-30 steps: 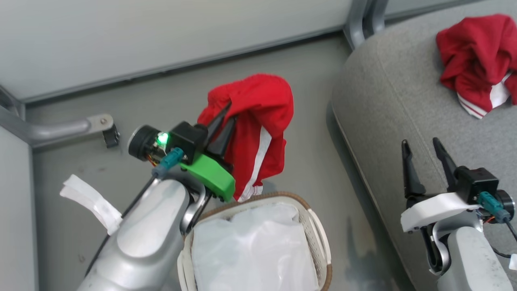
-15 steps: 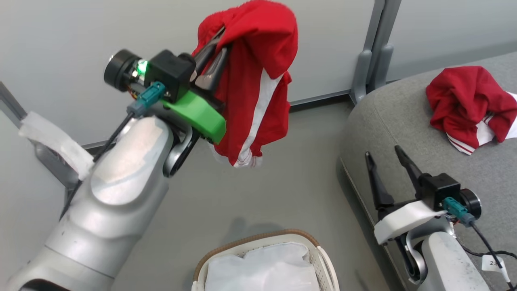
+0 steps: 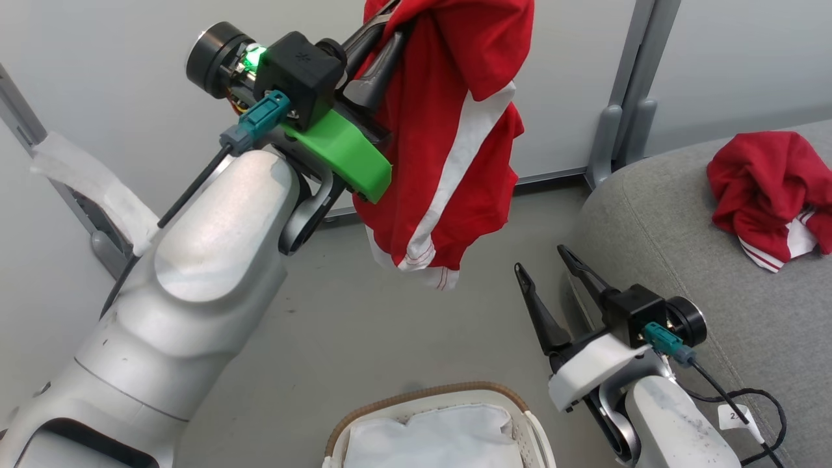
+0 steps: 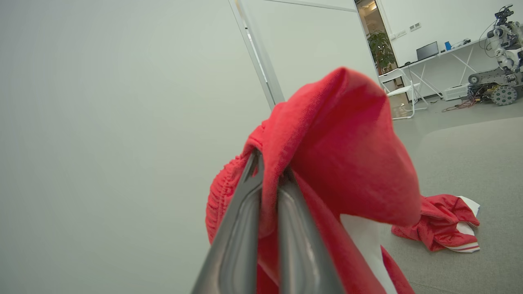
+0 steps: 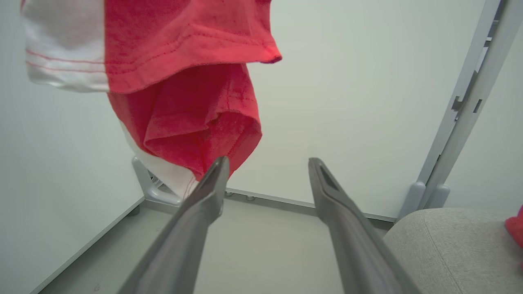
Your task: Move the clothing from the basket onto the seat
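Note:
My left gripper (image 3: 389,12) (image 4: 269,163) is shut on a bright red piece of clothing (image 3: 455,130) (image 4: 347,155) with a white stripe. It hangs high in the air, well above the basket (image 3: 422,393), in which white lining (image 3: 435,442) shows. A second red piece of clothing (image 3: 767,188) (image 4: 441,228) lies crumpled on the grey seat (image 3: 682,260) (image 4: 470,163) at the right. My right gripper (image 3: 539,258) (image 5: 268,161) stands open and empty beside the seat's edge. The hanging clothing's hem (image 5: 192,102) sits above and left of its fingers.
Pale partition walls with a grey post (image 3: 624,97) (image 5: 466,102) stand behind. Grey floor (image 3: 364,338) lies between the basket and the wall. A black cable (image 3: 747,403) trails over the seat by my right wrist. A desk and another robot (image 4: 502,41) show far off.
The head view has tilted up, so the basket sits lower in the picture. My left arm has lifted the red clothing higher and toward the right. The right gripper stays open.

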### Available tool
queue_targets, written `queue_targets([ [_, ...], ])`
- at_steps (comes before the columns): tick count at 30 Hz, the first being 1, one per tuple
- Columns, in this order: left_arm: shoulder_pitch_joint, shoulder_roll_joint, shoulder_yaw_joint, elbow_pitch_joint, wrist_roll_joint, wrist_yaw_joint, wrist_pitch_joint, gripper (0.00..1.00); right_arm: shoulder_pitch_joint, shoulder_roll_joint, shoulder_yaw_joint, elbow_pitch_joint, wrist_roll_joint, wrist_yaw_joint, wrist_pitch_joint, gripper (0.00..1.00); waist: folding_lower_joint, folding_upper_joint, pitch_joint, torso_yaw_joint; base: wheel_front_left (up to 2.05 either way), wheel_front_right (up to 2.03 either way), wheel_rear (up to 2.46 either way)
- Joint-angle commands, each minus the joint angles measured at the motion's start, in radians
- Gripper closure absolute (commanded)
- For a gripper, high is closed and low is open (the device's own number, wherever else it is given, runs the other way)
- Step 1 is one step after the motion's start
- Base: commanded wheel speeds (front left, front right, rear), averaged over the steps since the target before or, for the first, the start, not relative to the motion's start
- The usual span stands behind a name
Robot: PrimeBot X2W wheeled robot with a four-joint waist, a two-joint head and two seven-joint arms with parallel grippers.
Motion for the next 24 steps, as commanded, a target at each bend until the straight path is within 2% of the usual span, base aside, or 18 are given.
queue_targets([
  [1, -0.02, -0.006, -0.006, -0.008, -0.007, 0.001, -0.004, 1.0, -0.017, -0.004, 0.01, 0.006, -0.01, -0.001, 0.0, 0.0, 0.0001, 0.0, -0.005, 0.007, 0.0, 0.0, 0.0],
  [15, -0.025, -0.039, -0.048, -0.066, -0.026, 0.002, -0.001, 1.0, -0.144, -0.004, 0.021, 0.139, -0.108, -0.001, 0.0, 0.0, 0.0001, 0.0, -0.005, 0.044, 0.0, 0.0, 0.0],
  [24, 0.009, -0.03, -0.066, -0.095, -0.05, 0.002, 0.012, 1.0, -0.187, -0.004, 0.031, 0.052, -0.124, -0.001, 0.0, 0.0, 0.0001, 0.0, 0.005, 0.053, 0.0, 0.0, 0.0],
])
